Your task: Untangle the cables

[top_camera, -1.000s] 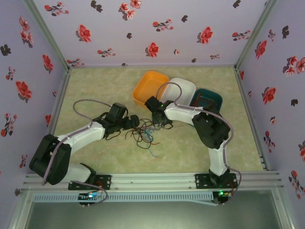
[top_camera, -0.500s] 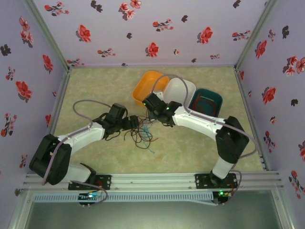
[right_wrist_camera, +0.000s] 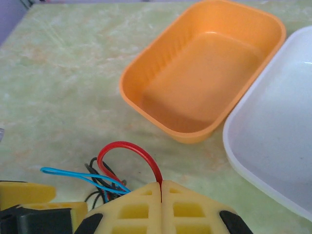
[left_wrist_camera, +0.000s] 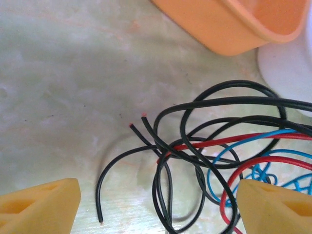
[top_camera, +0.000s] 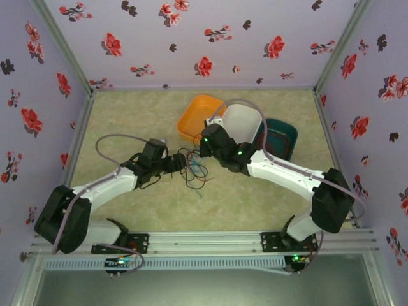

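- The right tool (right_wrist_camera: 161,187), clamped shut on the red cable (right_wrist_camera: 127,146), is swinging away from its earlier spot towards the orange tray (right_wrist_camera: 195,83). It is likely drawing that strand free.
- The cables (top_camera: 193,171) are lying tangled mid-tabletop (top_camera: 127,121), between both arms.
- The left tool (left_wrist_camera: 156,207) is standing open astride the black loops (left_wrist_camera: 234,101) and is edging closer.
- No writing is showing.

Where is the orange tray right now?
In the top view, the orange tray sits mid-table toward the back, left of the white tray, just beyond the cables.
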`<move>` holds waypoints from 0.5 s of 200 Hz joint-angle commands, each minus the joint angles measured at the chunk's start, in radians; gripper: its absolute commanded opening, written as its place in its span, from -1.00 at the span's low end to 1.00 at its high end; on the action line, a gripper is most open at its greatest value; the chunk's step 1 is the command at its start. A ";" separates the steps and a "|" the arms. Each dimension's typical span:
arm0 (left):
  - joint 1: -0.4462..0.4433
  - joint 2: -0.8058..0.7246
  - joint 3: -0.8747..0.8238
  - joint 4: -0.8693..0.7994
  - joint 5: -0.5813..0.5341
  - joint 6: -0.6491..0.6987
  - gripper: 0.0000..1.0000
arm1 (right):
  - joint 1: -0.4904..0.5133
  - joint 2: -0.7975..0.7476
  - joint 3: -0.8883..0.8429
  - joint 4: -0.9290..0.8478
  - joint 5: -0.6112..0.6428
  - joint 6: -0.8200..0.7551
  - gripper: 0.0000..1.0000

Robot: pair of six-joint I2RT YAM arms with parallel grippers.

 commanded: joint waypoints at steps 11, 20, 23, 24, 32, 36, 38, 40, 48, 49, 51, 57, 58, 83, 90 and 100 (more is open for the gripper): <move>0.008 -0.142 -0.074 0.128 0.010 0.062 0.67 | 0.009 -0.053 -0.050 0.113 -0.056 -0.021 -1.00; 0.009 -0.188 -0.099 0.159 0.007 0.072 0.66 | 0.012 -0.063 -0.059 0.131 -0.071 -0.022 -1.00; 0.009 -0.203 -0.106 0.167 0.006 0.075 0.66 | 0.011 -0.067 -0.062 0.137 -0.075 -0.024 -1.00; 0.009 -0.208 -0.108 0.169 0.005 0.076 0.66 | 0.011 -0.068 -0.063 0.139 -0.075 -0.024 -1.00; 0.008 -0.248 -0.125 0.190 0.005 0.088 0.66 | 0.015 -0.077 -0.073 0.154 -0.082 -0.031 -1.00; 0.009 -0.267 -0.134 0.199 0.005 0.092 0.66 | 0.016 -0.081 -0.075 0.162 -0.085 -0.034 -1.00; 0.009 -0.277 -0.137 0.203 0.005 0.096 0.66 | 0.017 -0.084 -0.075 0.164 -0.086 -0.035 -1.00; 0.009 -0.286 -0.142 0.207 0.005 0.098 0.66 | 0.018 -0.086 -0.077 0.168 -0.088 -0.037 -1.00; 0.010 -0.322 -0.159 0.226 0.002 0.107 0.68 | 0.022 -0.093 -0.080 0.175 -0.089 -0.045 -1.00; 0.009 -0.327 -0.161 0.228 0.002 0.108 0.68 | 0.022 -0.094 -0.079 0.175 -0.089 -0.047 -1.00; 0.008 -0.334 -0.165 0.232 0.002 0.111 0.69 | 0.024 -0.096 -0.079 0.178 -0.089 -0.049 -1.00; 0.009 -0.356 -0.175 0.244 0.003 0.117 0.74 | 0.028 -0.101 -0.080 0.184 -0.089 -0.055 -1.00; 0.009 -0.359 -0.178 0.244 0.003 0.118 0.74 | 0.028 -0.101 -0.080 0.184 -0.089 -0.056 -1.00; 0.009 -0.397 -0.179 0.242 0.004 0.171 0.99 | 0.044 -0.118 -0.077 0.207 -0.116 -0.083 -1.00; 0.008 -0.391 -0.169 0.230 0.004 0.194 0.99 | 0.049 -0.122 -0.075 0.210 -0.122 -0.087 -1.00; 0.010 -0.373 -0.152 0.208 0.005 0.238 0.99 | 0.054 -0.126 -0.074 0.216 -0.131 -0.093 -1.00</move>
